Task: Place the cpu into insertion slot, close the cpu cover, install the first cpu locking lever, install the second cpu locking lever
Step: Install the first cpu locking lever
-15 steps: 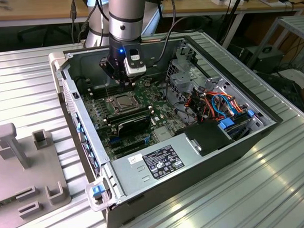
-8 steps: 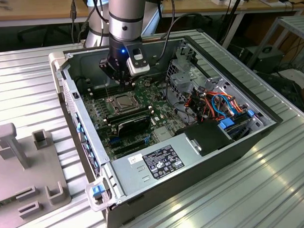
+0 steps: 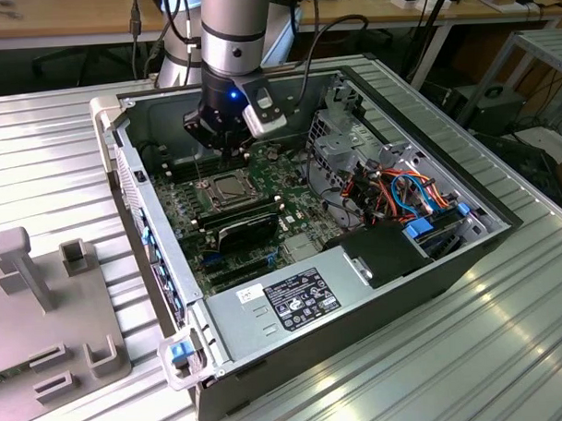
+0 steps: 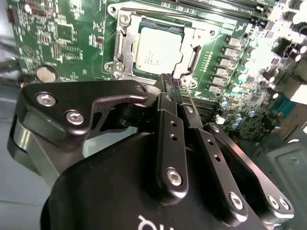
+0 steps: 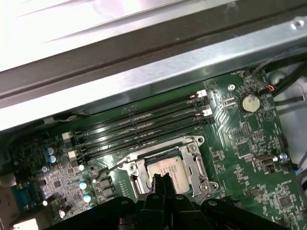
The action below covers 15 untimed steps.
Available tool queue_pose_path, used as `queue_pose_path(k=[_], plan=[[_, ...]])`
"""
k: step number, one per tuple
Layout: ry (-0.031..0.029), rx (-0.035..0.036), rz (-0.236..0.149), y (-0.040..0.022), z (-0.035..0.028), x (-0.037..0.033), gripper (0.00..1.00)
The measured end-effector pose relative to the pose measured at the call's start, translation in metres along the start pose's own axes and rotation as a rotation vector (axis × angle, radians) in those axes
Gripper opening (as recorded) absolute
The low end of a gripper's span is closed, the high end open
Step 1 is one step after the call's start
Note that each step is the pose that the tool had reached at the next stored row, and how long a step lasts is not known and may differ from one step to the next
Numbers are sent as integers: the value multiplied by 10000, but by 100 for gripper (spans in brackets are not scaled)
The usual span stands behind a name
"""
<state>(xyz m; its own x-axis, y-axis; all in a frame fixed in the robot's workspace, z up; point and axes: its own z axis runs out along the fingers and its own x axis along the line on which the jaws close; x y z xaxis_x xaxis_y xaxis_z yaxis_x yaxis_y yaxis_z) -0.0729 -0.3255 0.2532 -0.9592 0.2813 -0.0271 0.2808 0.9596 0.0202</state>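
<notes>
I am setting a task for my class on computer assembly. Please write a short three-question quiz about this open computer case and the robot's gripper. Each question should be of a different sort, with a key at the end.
1. True or false: the small flat square chip with a dull silver top sits on the green circuit board, framed by the thin silver metal cover plate.
2. Choose one: the black gripper has its fingertips
A) at the cover plate's edge
B) over the black labelled box
C) above the grey fixture outside the case
3. Fill in: the long narrow black slots beside the chip number ____.

Key: 1 true; 2 A; 3 four.
</notes>
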Motion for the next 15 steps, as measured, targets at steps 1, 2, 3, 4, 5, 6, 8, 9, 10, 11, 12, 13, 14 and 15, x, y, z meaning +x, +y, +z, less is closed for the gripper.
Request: queue_pose_path(k=[1, 2, 3, 4, 5, 6, 8, 9, 10, 11, 12, 13, 14, 15], plan=[[4, -5, -200, 0, 0, 0, 11], [8, -11, -393, 0, 0, 0, 11], [12, -16, -571, 0, 0, 0, 11], [15, -20, -748, 0, 0, 1, 11], [17, -23, -841, -1, 0, 3, 11], [18, -25, -896, -1, 0, 4, 11], [19, -26, -928, -6, 0, 17, 11], [19, -26, -942, -16, -1, 53, 11], [19, -26, -958, -21, -2, 70, 11], [20, -27, -974, -24, -2, 81, 11], [23, -26, -1040, -28, -5, 97, 11], [23, -27, -1113, -29, -18, 98, 11], [23, -27, -1159, -28, -31, 97, 11], [24, -25, -1239, -28, -79, 96, 11]])
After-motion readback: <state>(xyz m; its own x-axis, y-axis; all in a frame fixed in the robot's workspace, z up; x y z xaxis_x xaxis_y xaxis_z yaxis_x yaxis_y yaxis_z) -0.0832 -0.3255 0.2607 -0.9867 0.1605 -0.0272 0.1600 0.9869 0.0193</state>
